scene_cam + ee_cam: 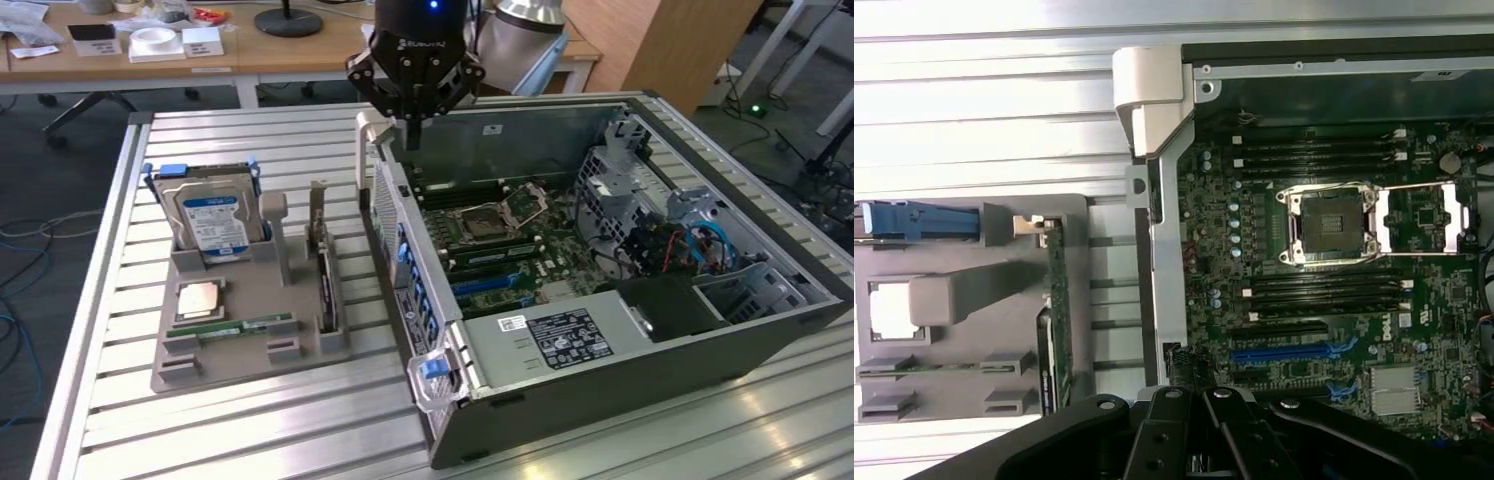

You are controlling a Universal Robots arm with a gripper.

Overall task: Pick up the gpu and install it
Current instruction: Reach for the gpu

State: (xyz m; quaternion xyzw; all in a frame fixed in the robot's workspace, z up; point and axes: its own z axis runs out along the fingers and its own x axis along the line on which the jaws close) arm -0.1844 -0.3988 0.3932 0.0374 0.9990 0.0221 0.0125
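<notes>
One gpu stands in the grey holder, 9 o'clock of the open case; claw overhead, pressed together, empty.

One gpu, one hard drive, one computer case

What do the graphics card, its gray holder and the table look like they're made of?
Graphics card: laminate circuit board, green edge, with a silvery metal bracket. Holder: matte gray, probably plastic, with molded-looking slots. Table: likely aluminum, with ribbed silvery slats that catch glare.
</notes>
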